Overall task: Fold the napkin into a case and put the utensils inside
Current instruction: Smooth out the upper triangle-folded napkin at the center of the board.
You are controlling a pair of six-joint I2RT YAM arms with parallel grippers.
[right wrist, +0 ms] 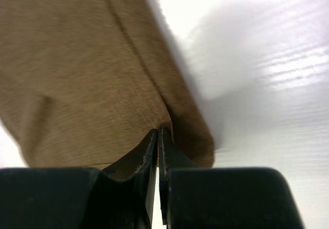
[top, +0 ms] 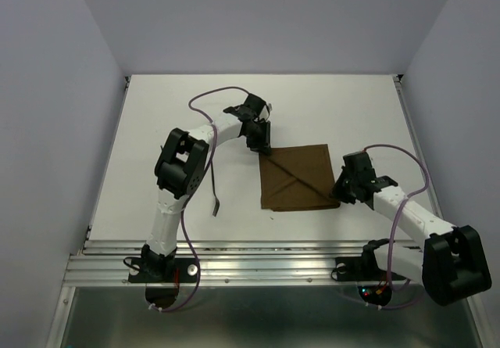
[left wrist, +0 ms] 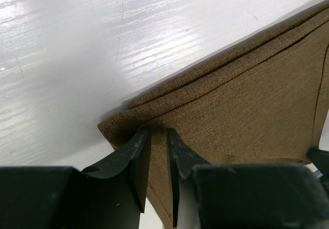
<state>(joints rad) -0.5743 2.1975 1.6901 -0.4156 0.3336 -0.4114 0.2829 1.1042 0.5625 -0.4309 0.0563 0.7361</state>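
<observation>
The dark brown napkin [top: 301, 172] lies flat, right of the table's middle, and a dark diagonal line crosses it from corner to corner. My left gripper [top: 262, 146] is at its far left corner. In the left wrist view the jaws [left wrist: 158, 130] stand close together, with layered cloth [left wrist: 241, 100] lying between them. My right gripper [top: 339, 193] is at the near right corner. In the right wrist view [right wrist: 160, 131] it is shut tight on the napkin's edge [right wrist: 82, 69]. One thin dark utensil [top: 216, 202] lies on the table beside the left arm, left of the napkin.
The white table [top: 180, 113] is walled at the back and on both sides. An aluminium rail [top: 250, 266] runs along the near edge, where the arm bases sit. Purple cables loop off both arms.
</observation>
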